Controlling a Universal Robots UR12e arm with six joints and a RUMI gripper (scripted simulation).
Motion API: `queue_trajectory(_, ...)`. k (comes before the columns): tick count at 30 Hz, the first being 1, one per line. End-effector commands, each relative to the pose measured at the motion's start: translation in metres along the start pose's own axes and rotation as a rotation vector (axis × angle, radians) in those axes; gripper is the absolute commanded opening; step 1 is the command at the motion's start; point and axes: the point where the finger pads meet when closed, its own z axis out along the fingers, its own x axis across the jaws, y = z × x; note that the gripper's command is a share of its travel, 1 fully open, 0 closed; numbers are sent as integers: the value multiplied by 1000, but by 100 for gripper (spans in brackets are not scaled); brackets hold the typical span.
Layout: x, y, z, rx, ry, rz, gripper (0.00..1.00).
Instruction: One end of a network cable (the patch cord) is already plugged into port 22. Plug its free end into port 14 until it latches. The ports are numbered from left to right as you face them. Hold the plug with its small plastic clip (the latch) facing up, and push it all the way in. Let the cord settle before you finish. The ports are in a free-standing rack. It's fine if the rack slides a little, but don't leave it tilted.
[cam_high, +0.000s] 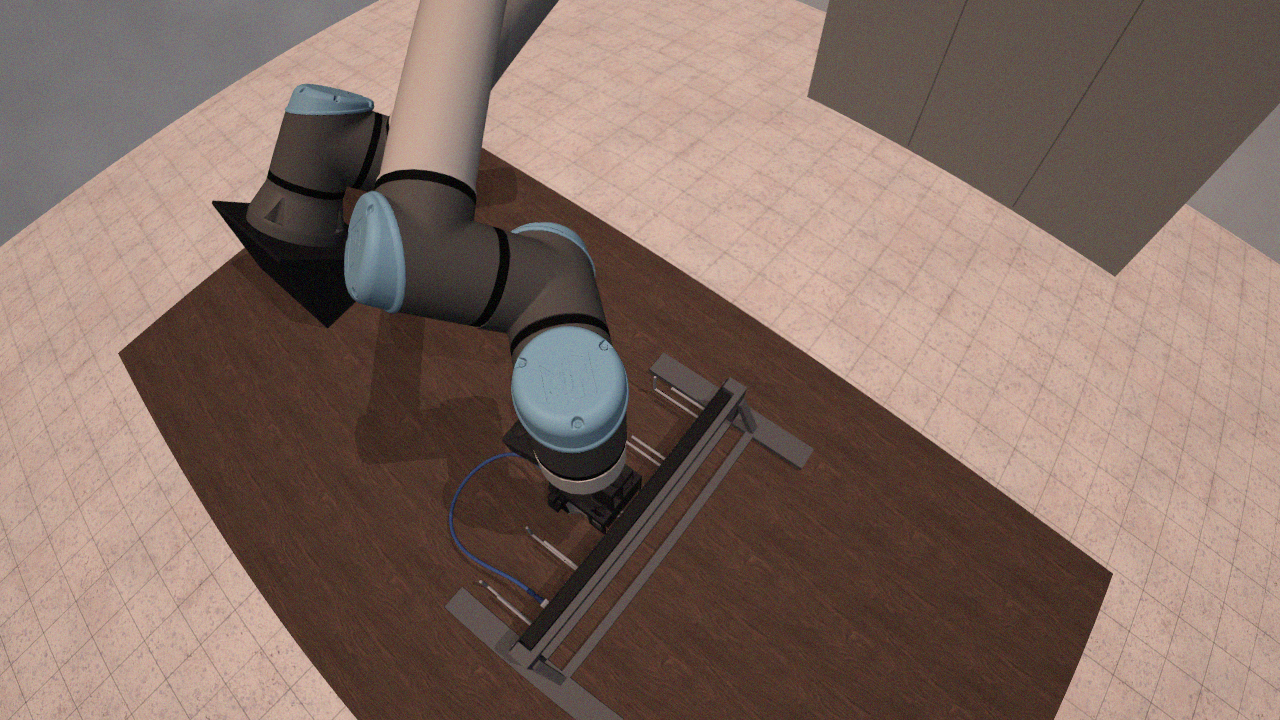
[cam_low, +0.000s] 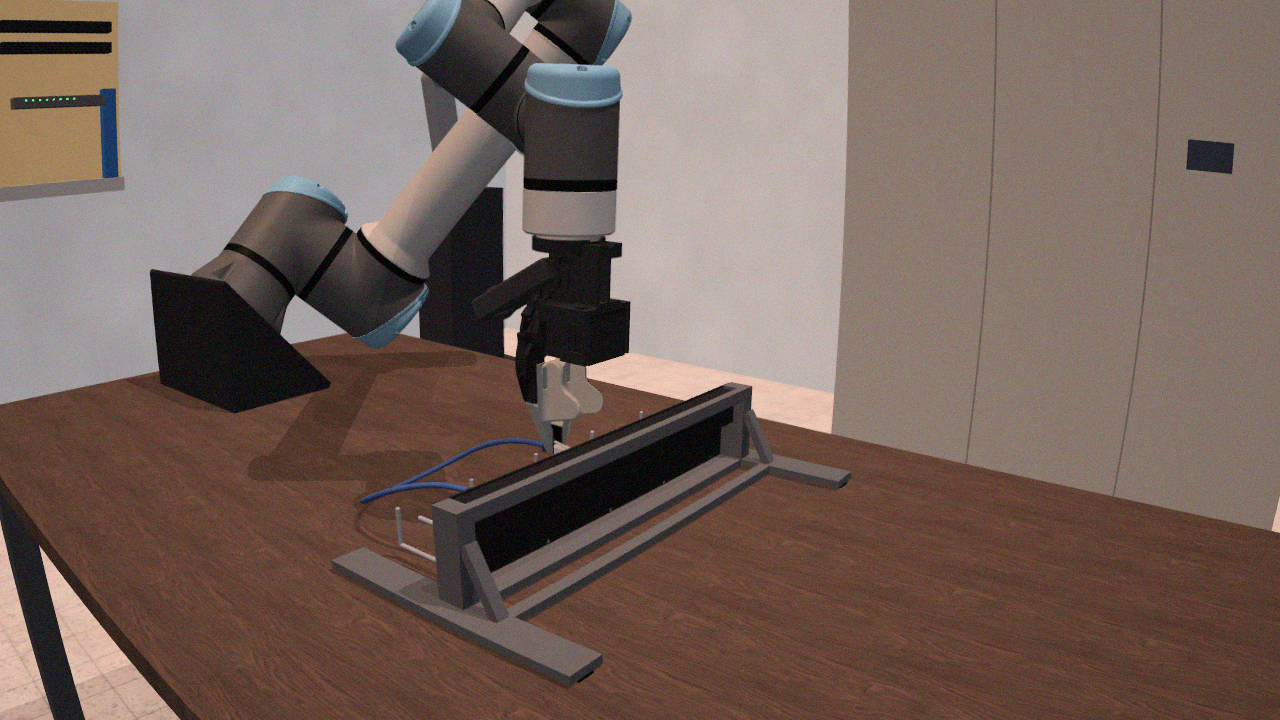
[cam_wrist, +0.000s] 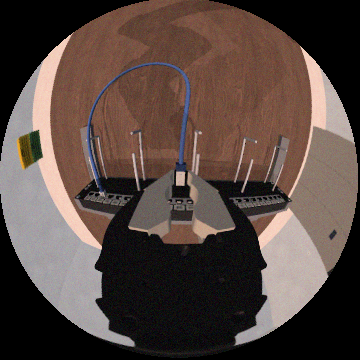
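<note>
Pale blue wall (cam_low: 733, 179), beige cabinets (cam_low: 1056, 250), tiled floor (cam_high: 805, 205), wooden table (cam_low: 895, 608).

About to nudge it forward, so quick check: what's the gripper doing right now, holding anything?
Gripper: shut on the free plug of the blue patch cord, pinched between the two fingers, just above the rack.

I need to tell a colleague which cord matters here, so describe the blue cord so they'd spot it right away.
On the brown table stands a long grey rack. On its side nearest the arm, the blue cord loops from one end of the rack to the pincer, which grips its plug. It is the only blue, curved thing among straight pale pins.
</note>
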Motion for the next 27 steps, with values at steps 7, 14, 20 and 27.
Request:
queue_trajectory(7, 0, 3, -1, -1, 0, -1, 0)
queue_trajectory(14, 0, 9, -1, -1, 0, -2, 0)
queue_trajectory(20, 0, 18, -1, -1, 0, -2, 0)
queue_trajectory(27, 0, 26, -2, -1, 0, -2, 0)
